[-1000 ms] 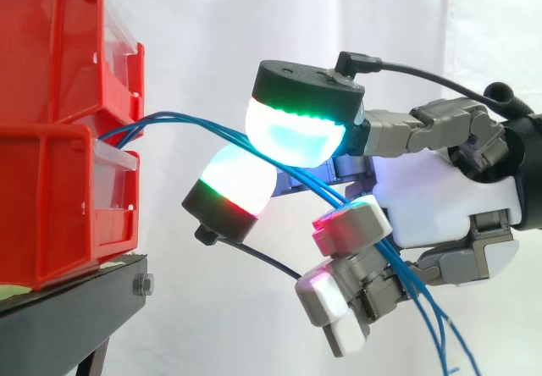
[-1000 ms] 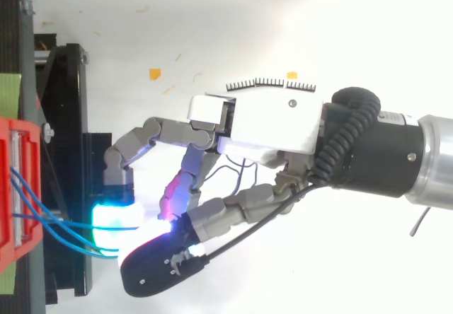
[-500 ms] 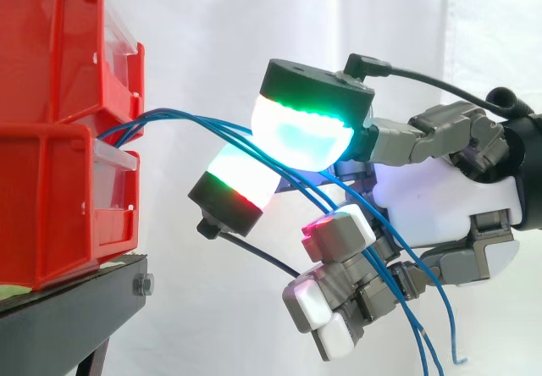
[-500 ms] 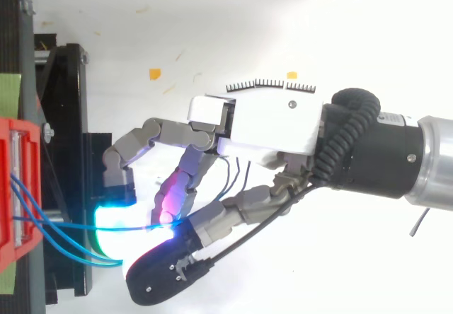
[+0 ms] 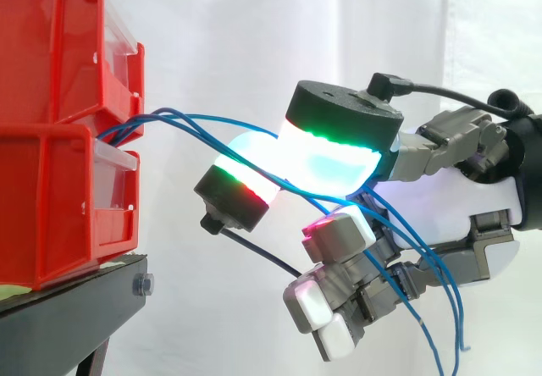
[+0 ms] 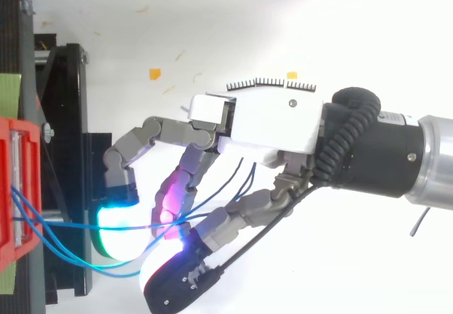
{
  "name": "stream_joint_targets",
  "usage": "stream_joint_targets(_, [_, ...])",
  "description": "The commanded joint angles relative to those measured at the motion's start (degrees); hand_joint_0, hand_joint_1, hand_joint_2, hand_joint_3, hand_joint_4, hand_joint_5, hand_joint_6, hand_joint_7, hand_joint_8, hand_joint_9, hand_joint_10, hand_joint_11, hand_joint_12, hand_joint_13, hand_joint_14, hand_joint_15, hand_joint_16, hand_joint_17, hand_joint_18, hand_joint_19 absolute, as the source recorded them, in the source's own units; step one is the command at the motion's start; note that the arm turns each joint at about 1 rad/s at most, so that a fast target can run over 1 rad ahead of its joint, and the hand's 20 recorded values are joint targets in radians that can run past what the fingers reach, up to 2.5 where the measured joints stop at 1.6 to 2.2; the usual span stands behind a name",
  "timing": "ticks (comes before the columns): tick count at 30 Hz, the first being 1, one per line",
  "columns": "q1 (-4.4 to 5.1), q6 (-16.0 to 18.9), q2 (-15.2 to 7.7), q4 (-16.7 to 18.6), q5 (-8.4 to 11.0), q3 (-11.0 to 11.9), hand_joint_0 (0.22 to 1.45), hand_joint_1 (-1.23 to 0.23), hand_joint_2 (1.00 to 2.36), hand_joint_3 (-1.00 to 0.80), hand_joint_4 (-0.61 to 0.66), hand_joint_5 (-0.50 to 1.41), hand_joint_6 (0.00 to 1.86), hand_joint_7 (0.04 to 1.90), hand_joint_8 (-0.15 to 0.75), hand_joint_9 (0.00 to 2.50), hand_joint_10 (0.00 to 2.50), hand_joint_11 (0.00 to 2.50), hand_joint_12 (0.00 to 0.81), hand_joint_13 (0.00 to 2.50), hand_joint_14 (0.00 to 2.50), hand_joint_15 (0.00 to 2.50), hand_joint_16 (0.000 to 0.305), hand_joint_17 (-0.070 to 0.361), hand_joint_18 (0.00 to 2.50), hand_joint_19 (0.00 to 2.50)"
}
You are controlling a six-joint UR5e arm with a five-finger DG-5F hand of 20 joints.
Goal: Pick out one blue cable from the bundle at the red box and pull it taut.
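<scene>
Black-capped pad (image 5: pixel 332 152) up front, and the hand (image 5: pixel 440 198) is curled shut round the cables (image 5: pixel 157 118), which thread between thumb and fingers. From above, one cable (image 6: pixel 71 224) runs straight to the box (image 5: pixel 51 181) and the rest sag. Best play, I'd say: grip that one firmly, let the slack ones slip, and draw smoothly straight away from the box.

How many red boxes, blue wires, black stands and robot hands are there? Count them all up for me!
Red bins: 2, one stacked on the other
Blue cables: 3, as far as the strands can be told apart
Black stand: 1
Hand: 1
Total: 7
</scene>
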Motion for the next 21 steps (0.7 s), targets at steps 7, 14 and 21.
stream_joint_targets(7, [-0.03,0.00,0.09,-0.03,0.00,-0.01,0.56,-0.89,1.00,-0.50,-0.18,-0.07,0.89,1.00,0.239,1.34,0.03,0.88,0.338,0.98,0.03,0.64,0.044,0.100,0.79,0.61])
stream_joint_targets(14, [0.06,0.00,0.00,-0.03,0.00,0.08,0.69,-0.92,1.00,-0.50,-0.22,-0.07,0.89,1.05,0.228,1.35,0.04,0.88,0.329,0.98,0.03,0.64,0.043,0.096,0.77,0.62])
stream_joint_targets(21, [-0.03,0.26,0.26,-0.47,-1.32,1.31,0.80,-0.98,1.00,-0.49,-0.27,-0.08,0.93,1.12,0.235,1.31,0.03,0.88,0.330,0.96,0.02,0.64,0.043,0.097,0.76,0.61])
